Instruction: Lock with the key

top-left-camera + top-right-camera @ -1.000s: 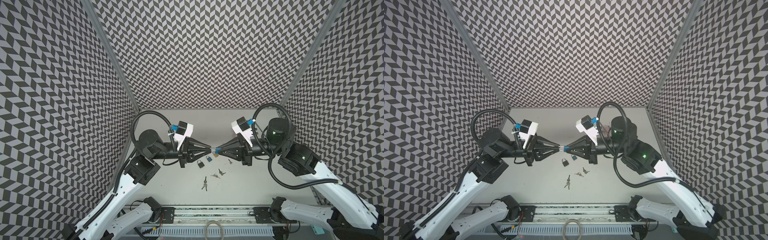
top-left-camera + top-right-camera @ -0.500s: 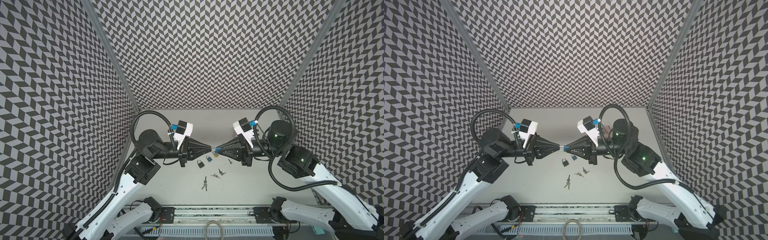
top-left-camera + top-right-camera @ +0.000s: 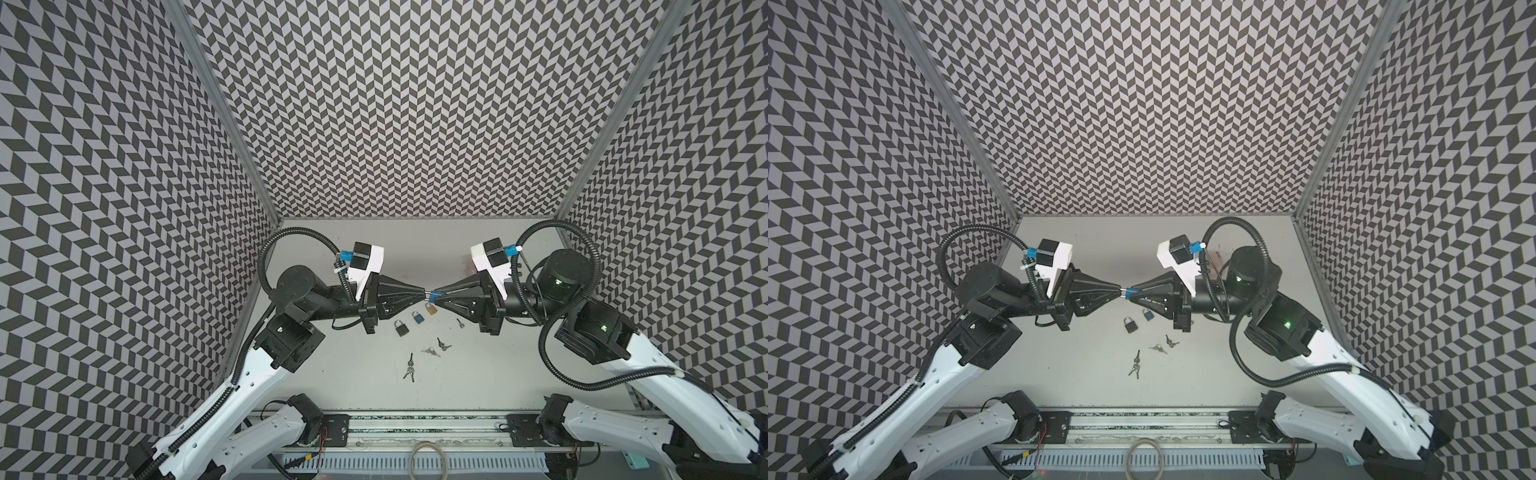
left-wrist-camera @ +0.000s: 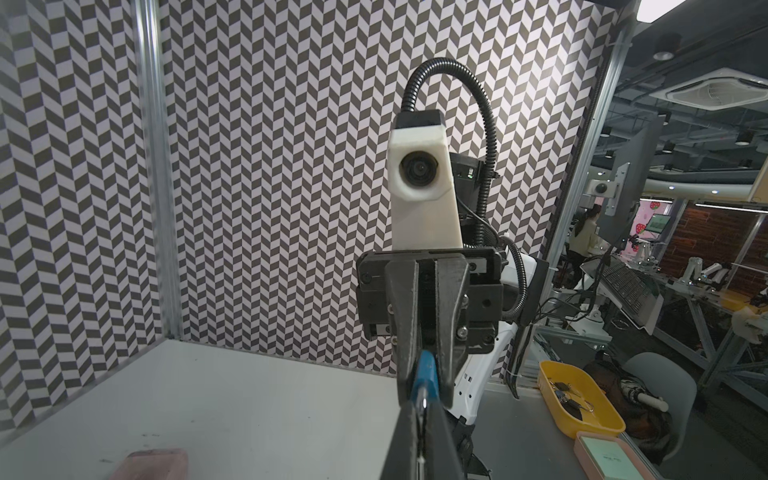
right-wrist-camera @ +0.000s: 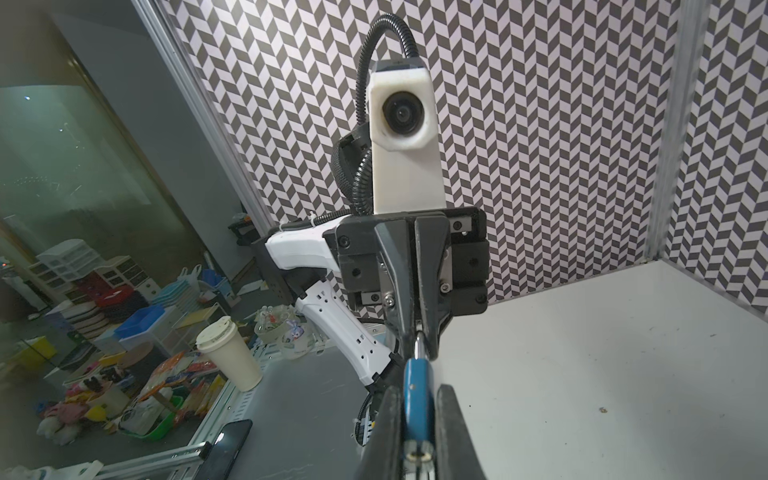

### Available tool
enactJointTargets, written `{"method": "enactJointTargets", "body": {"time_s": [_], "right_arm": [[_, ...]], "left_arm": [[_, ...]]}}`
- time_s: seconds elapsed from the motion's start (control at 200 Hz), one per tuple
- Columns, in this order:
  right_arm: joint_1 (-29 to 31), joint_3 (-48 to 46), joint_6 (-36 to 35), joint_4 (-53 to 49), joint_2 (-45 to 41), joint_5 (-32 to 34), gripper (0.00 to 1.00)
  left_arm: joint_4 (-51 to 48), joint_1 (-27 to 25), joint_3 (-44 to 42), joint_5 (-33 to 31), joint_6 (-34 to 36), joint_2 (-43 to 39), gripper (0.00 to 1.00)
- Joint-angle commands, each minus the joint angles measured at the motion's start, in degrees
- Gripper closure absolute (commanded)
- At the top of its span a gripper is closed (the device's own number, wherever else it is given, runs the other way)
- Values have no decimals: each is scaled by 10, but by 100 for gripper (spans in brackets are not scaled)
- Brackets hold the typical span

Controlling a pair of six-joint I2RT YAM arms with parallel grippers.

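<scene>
Lock (image 5: 417, 390) lies lengthwise between the arms, body clamped in right gripper (image 3: 437, 297), shackle (image 3: 428, 294) pointing into the closed left gripper (image 3: 424, 293), which pinches it.

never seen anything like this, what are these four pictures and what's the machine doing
It is a robot with two arms over a grey table. Both top views look down on the whole scene; the other two pictures come from a camera on each wrist. The right gripper is shut on a small blue padlock, held in the air; the left gripper pinches its metal loop. On the table lie a black padlock, a second blue padlock, a brass padlock and loose keys.
</scene>
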Motion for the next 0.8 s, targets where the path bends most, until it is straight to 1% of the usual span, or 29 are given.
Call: {"method": "enactJointTargets", "body": {"time_s": [0.0,0.03,0.06,0.1,0.155,0.175,0.245,0.35,0.461,0.541,0.636,0.741,0.796], "right_arm": [[-7,-2,0,61,-24,20,75],[-7,-8,0,62,-27,22,59],[-7,-16,2,66,-31,28,48],[-7,-23,2,68,-37,36,38],[-8,-32,2,68,-45,50,32],[-8,-34,2,67,-47,54,32],[-8,-35,3,58,-47,64,32],[-8,-34,5,50,-41,70,37],[-8,-30,12,57,-34,52,43],[-8,-24,15,59,-26,30,43],[-8,-22,16,57,-18,13,41],[-8,-25,13,50,-15,7,41],[-8,-28,13,51,-15,6,43]], "left_arm": [[-19,13,2,16,-10,-17,100],[-20,13,4,12,-10,-17,100],[-20,14,4,7,-10,-18,100],[-20,15,4,2,-10,-20,100],[-21,19,3,3,-10,-21,100],[-20,20,2,2,-22,-21,100],[-18,22,0,5,-27,-24,100],[-16,22,2,9,-28,-24,100],[-14,22,2,12,-31,-22,100],[-11,22,1,14,-34,-21,100],[-10,22,1,14,-33,-21,100],[-11,22,2,12,-33,-21,100],[-11,22,2,13,-33,-20,100]]}}
